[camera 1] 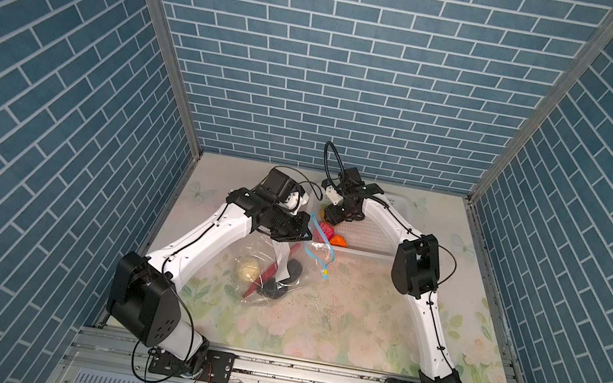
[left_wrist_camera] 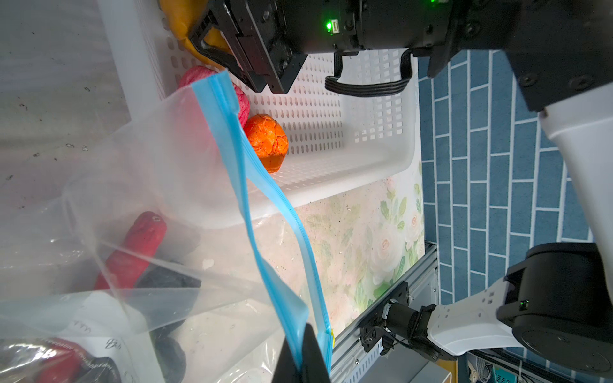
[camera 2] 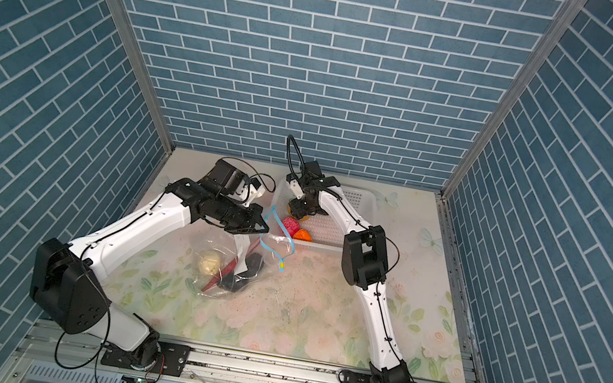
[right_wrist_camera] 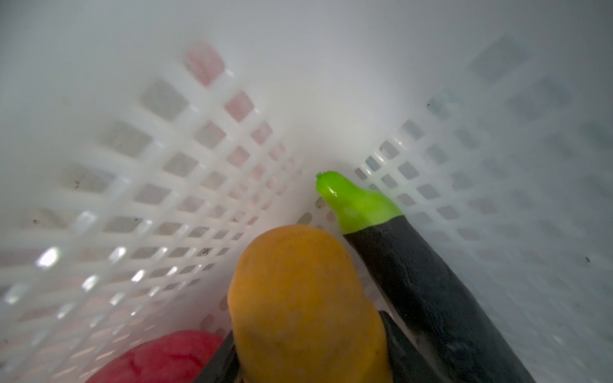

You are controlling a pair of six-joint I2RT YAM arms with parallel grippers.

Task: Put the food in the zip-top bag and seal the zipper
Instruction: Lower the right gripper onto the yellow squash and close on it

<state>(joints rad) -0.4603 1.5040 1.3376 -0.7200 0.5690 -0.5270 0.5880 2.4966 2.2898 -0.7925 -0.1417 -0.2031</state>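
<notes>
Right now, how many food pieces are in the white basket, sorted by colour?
In the white basket:
Pink ball: 1
Orange piece: 1
Yellow piece: 1
Black piece with green tip: 1
Total: 4

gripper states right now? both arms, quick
Left gripper: closed, pinching the zipper.
Right gripper: closing on the yellow piece, inside the basket.
</notes>
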